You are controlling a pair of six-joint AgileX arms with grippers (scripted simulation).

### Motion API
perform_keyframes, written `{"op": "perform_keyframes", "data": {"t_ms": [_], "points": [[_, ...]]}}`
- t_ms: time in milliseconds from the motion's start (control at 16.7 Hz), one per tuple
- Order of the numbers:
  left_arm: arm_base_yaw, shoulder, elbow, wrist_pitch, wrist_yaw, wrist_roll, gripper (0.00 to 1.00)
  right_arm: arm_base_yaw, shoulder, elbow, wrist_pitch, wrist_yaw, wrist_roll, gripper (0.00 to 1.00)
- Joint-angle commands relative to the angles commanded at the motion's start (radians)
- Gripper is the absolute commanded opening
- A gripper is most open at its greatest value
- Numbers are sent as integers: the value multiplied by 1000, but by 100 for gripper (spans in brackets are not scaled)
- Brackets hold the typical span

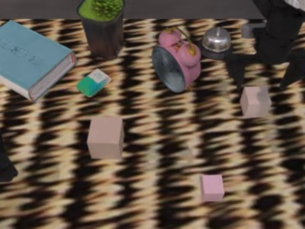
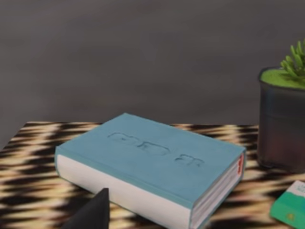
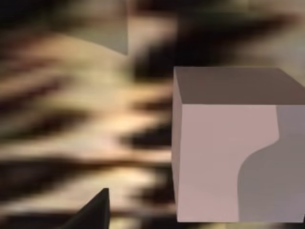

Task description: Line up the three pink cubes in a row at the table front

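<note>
so, right gripper: at two o'clock, above the medium pale pink cube; fingers' state cannot be told
left arm: parked at nine o'clock

backdrop: plain dark grey wall behind the table's far edge | same grey strip along the top of the top view | light: soft and even, it gives only faint shadows | windows, floor, other furniture: not visible

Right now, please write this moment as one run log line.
right arm: above medium pale pink cube | large dusty pink cube: left | small bright pink cube: front | row: not formed
</note>
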Motion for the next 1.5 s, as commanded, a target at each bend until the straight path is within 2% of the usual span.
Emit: {"op": "perform_keyframes", "data": {"t_ms": [360,720,1500], "points": [[0,0,0,0,0,0,100,4,54,-170,233,1,4,100],[0,0,0,0,0,0,100,4,65,-198,265,1,5,100],[0,0,0,0,0,0,100,4,65,-198,265,1,5,2]]}}
